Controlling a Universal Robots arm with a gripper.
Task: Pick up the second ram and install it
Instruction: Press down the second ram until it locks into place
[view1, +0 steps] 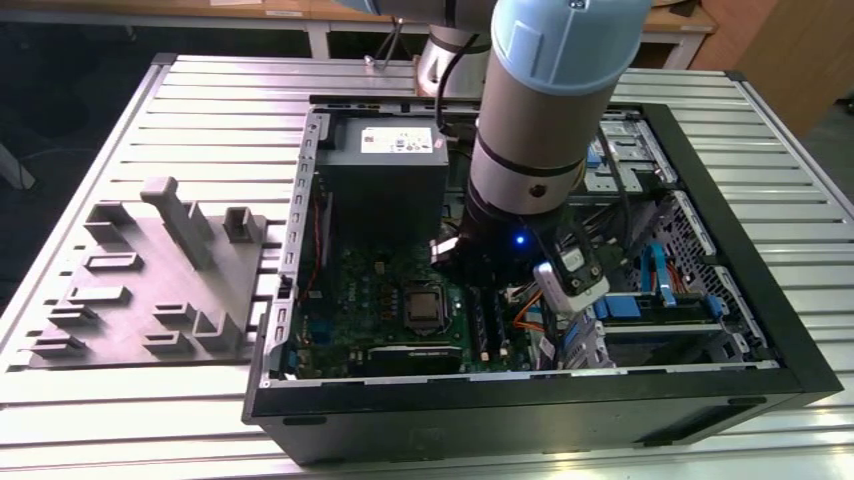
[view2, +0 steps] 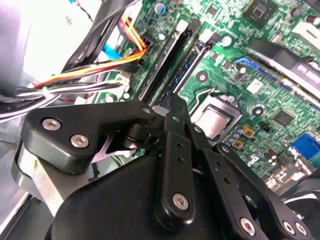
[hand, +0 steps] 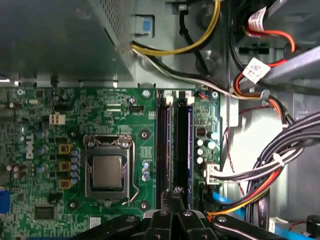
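Pincer (hand: 176, 197) closed, empty, fingertips together just above the second ram (hand: 183, 145), seated upright in its motherboard (hand: 115, 112) slot beside another stick (hand: 162, 145).

Beside one processor socket (hand: 106, 171) stand memory slots (hand: 162, 150), two of them holding ram sticks (hand: 183, 150); one grey power-supply box (view1: 380, 170).

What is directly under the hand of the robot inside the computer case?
Under the hand lie the memory slots, with ram sticks seated in two, beside the processor socket. The slots are partly covered by the hand.
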